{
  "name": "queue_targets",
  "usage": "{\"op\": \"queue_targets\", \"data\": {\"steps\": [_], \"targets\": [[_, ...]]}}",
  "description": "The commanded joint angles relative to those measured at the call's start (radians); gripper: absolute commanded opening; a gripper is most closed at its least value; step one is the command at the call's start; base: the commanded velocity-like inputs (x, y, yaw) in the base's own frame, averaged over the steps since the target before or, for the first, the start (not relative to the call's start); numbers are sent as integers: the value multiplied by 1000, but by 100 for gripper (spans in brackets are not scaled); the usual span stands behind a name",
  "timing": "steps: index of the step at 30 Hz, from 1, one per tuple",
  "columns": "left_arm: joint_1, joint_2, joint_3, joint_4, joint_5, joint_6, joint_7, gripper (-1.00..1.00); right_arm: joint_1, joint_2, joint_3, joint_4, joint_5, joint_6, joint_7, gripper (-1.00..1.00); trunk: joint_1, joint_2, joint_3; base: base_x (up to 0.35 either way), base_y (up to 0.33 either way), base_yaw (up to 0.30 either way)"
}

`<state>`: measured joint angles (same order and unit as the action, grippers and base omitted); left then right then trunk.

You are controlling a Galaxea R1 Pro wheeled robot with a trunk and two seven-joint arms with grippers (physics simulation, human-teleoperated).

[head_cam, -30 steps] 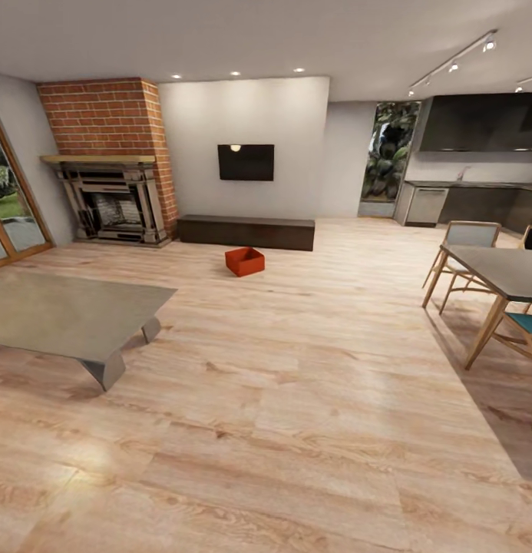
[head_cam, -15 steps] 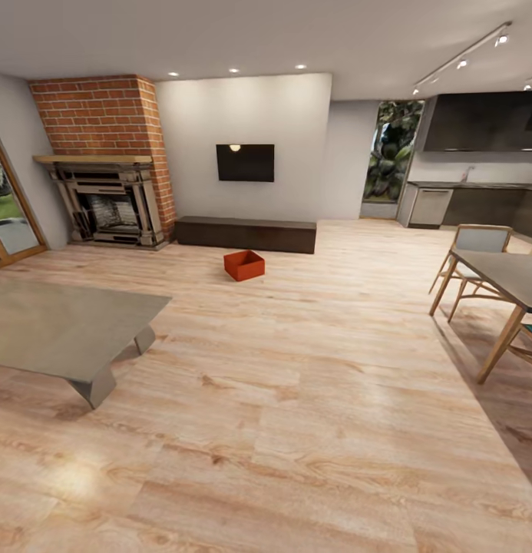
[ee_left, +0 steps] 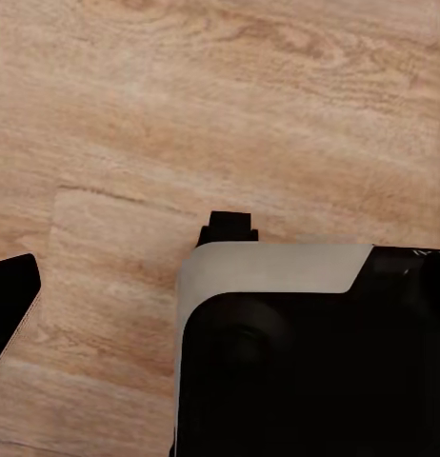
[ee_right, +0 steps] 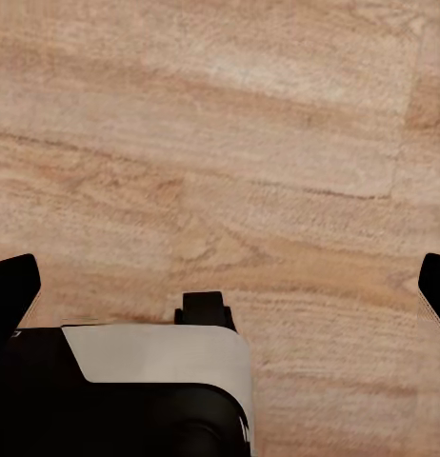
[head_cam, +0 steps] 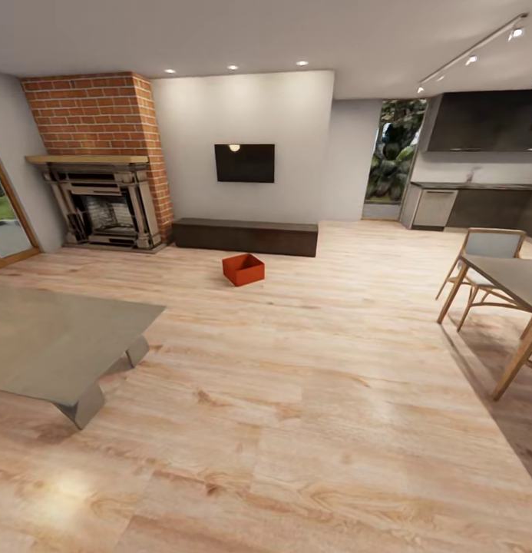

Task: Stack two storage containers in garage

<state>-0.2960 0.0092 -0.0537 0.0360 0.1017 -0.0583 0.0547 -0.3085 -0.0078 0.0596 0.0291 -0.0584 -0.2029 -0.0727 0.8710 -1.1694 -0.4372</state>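
One red box (head_cam: 243, 269) is seen on the wood floor (head_cam: 312, 399), just in front of the long dark cabinet (head_cam: 246, 236) under the TV (head_cam: 244, 163). Right gripper (ee_right: 220, 286) looks spread wide, fingertips (ee_right: 12, 286) at both edges. Left gripper's (ee_left: 87, 286) state can't be told, honestly, only one finger (ee_left: 10, 295) is seen.

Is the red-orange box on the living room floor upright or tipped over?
Upright: the storage container sits flat on the wood-plank floor, open top facing up, in front of the dark low cabinet. Its contents cannot be told at this distance.
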Motion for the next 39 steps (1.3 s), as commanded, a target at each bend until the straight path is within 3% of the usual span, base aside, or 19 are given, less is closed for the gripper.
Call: {"op": "queue_targets", "data": {"steps": [1,39], "targets": [[-2,0,-6,4,10,-6,1,100,-1,0,6,3,-6,-6,-2,100,1,-1,-1,340,0,0],[-2,-1,-6,4,10,-6,1,100,-1,0,6,3,-6,-6,-1,100,1,-1,-1,340,0,0]]}}
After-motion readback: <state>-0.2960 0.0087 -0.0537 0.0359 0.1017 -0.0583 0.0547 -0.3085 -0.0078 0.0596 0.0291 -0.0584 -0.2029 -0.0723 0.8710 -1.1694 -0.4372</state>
